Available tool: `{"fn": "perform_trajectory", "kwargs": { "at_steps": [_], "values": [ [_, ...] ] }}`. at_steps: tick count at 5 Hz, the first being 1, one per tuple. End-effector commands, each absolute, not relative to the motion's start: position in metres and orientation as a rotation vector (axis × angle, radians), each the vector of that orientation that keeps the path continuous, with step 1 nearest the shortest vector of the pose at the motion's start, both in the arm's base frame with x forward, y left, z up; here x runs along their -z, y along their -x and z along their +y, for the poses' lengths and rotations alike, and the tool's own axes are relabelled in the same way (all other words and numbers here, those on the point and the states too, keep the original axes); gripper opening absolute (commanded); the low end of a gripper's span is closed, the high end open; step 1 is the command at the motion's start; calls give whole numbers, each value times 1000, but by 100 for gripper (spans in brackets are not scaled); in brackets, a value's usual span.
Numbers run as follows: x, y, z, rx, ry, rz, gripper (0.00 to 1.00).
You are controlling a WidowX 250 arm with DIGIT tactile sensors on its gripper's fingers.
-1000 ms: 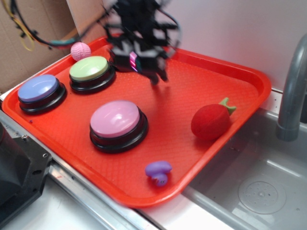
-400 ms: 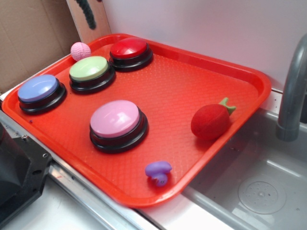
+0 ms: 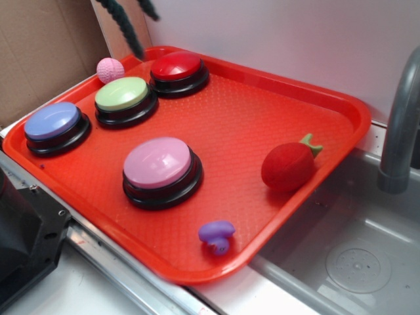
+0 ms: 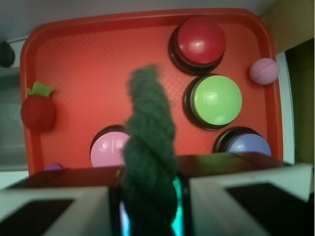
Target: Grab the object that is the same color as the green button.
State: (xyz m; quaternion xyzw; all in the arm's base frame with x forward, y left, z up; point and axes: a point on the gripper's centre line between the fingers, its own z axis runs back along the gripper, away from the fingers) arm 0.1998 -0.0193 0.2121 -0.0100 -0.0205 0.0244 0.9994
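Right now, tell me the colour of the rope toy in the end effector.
Dark green rope toy; the wrist view shows it best.

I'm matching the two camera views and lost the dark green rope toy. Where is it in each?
Exterior: the green rope toy hangs at the top left edge, above the green button, clear of the tray.
Wrist: the green rope toy fills the lower centre, clamped in the tool.
Shared landmark: the green button, beside the red button.
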Motion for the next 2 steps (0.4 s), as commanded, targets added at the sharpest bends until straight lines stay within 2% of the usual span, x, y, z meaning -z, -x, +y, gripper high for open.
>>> {"fn": "perform_trajectory", "kwargs": {
  "at_steps": [1,2],
  "values": [
    [-226,-212,-9,-84,8,-106,0],
    [-226,-213,-6,-104,-13,-111,0]
  ]
}}
